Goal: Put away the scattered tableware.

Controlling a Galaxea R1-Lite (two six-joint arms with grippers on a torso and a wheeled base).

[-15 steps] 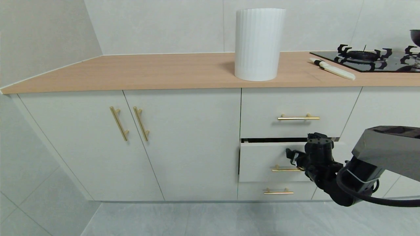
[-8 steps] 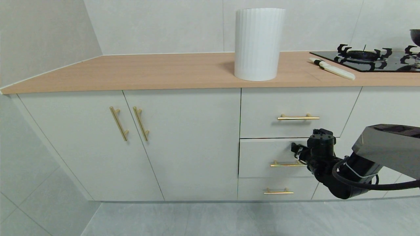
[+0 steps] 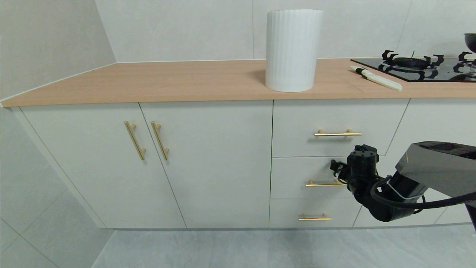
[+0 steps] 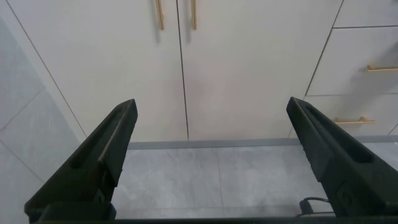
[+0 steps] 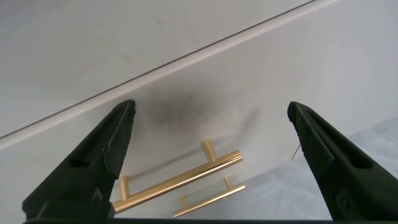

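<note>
The middle drawer (image 3: 293, 173) of the white cabinet sits flush with its neighbours, and its brass handle (image 3: 322, 183) shows in front. My right gripper (image 3: 337, 172) hovers right at that drawer front by the handle's right end, open with nothing held. In the right wrist view the right gripper (image 5: 211, 115) spreads its fingers (image 5: 102, 155) wide over the drawer face, the brass handle (image 5: 180, 180) just past them. A white knife (image 3: 376, 78) lies on the wooden counter (image 3: 167, 80). My left gripper (image 4: 211, 115) is open and empty, low before the cabinet doors (image 4: 249, 68).
A tall white ribbed container (image 3: 292, 50) stands on the counter above the drawers. A black gas hob (image 3: 420, 67) fills the counter's right end. Top drawer (image 3: 336, 126) and bottom drawer (image 3: 316, 216) are closed. Two cabinet doors (image 3: 148, 160) stand to the left over grey floor tiles (image 3: 238, 249).
The middle drawer stood slightly pulled out and has slid shut. My right gripper moved in toward the cabinet with it.
</note>
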